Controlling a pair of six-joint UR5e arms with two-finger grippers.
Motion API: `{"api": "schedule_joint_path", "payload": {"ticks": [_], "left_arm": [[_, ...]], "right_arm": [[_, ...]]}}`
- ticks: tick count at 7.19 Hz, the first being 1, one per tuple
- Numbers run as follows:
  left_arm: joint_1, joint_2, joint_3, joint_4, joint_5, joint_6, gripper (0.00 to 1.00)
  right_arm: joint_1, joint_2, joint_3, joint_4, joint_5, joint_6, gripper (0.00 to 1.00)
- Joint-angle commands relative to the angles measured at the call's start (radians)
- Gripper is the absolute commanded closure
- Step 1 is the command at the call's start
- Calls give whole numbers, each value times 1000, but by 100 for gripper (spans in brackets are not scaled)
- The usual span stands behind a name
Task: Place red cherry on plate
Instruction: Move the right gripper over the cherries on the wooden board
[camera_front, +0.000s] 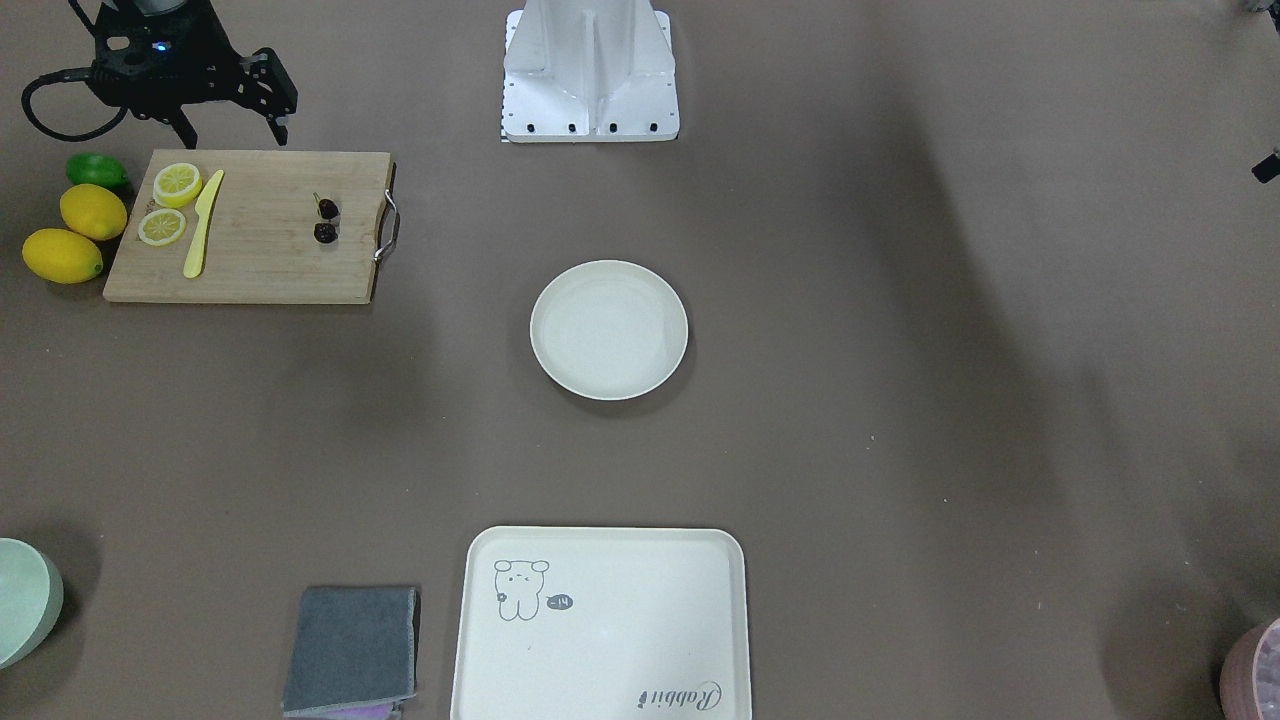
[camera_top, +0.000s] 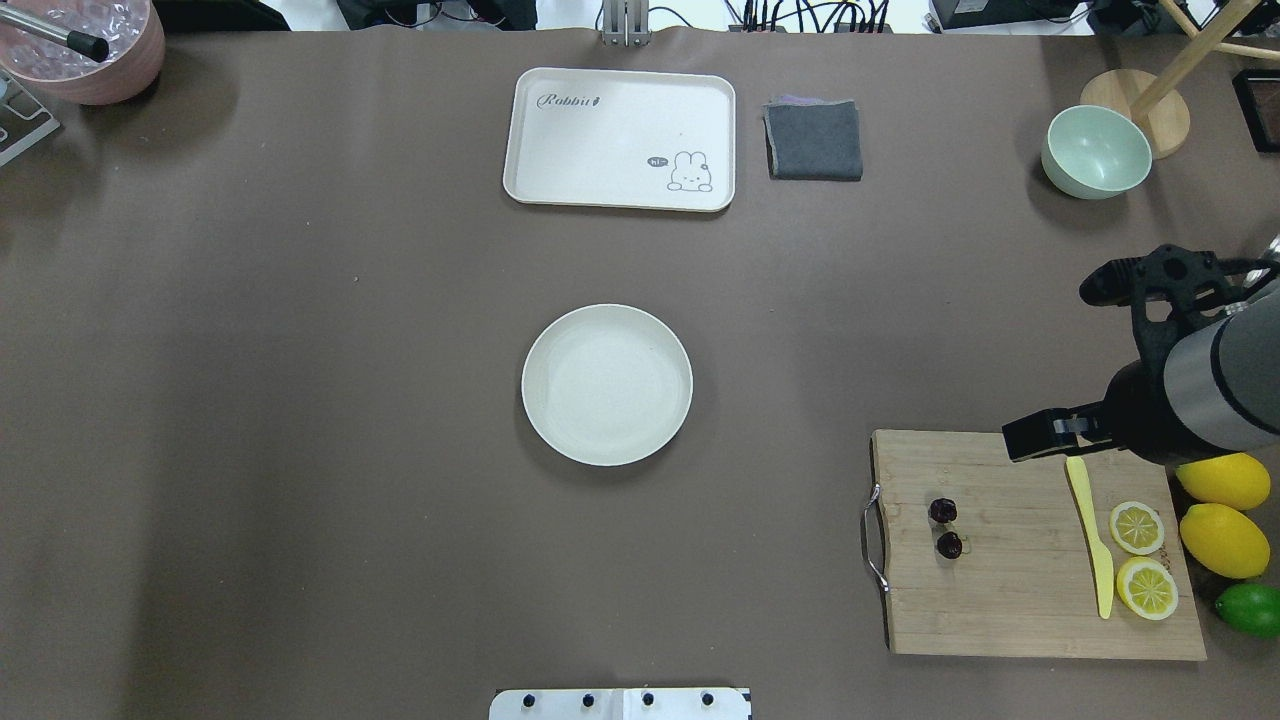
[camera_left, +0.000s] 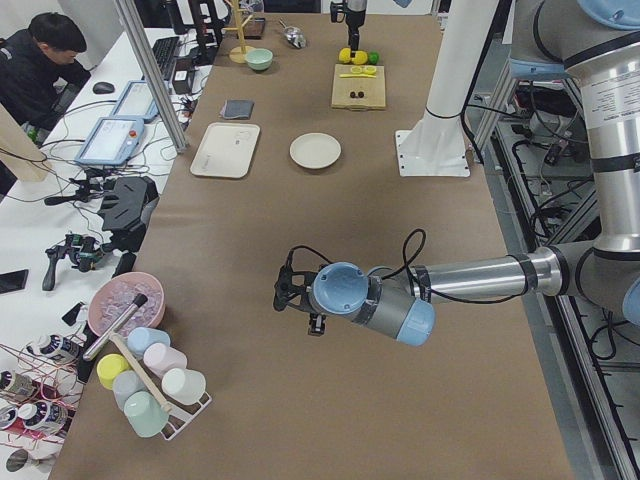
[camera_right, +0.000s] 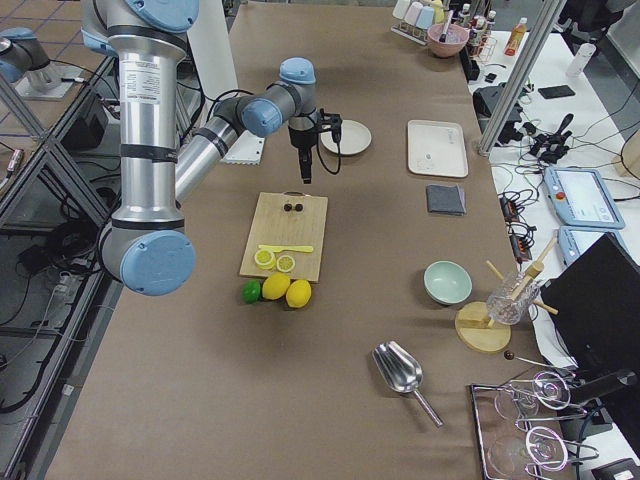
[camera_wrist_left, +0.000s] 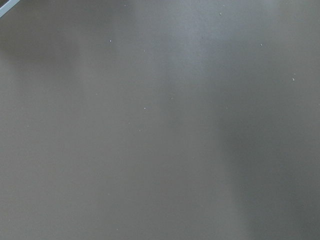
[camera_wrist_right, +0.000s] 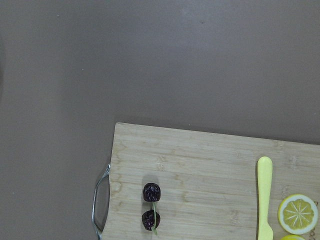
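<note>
Overhead exterior: the red cherry (camera_top: 945, 528) is spotted on the wooden cutting board (camera_top: 1000, 610), close to its metal-handled end. It is well apart from the plate (camera_top: 606, 385), which is set at the middle of the bench (camera_top: 300, 400). The right pincer (camera_top: 1050, 368) is held up near the board, fingers spread wide.

Exterior front-facing: a yellow knife (camera_front: 203, 225) and two lemon slices (camera_front: 177, 184) are seen at the board's other end.

Right wrist-mounted: the two dark cherries are framed low, joined by a thin stem, just beside the handle.

Exterior left: the left pincer (camera_left: 297, 305) is held up over the bench. It is spread open.

Left wrist-mounted: only brown bench surface is shown.
</note>
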Motion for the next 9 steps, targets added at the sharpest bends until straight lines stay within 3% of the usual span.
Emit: {"api": "schedule_joint_path", "payload": {"ticks": [1, 4, 7, 9], "left_arm": [[1, 1, -2, -1, 0, 0, 1], [6, 0, -1, -1, 0, 0, 1], [6, -5, -1, -1, 0, 0, 1], [6, -5, -2, -1, 0, 0, 1]], "right_arm": [[-90, -33, 5, 4, -90, 29, 4], [-179, -33, -26, 9, -161, 110, 6], [-227, -49, -197, 230, -218, 181, 8], [-248, -49, -265, 303, -241, 207, 9]]}}
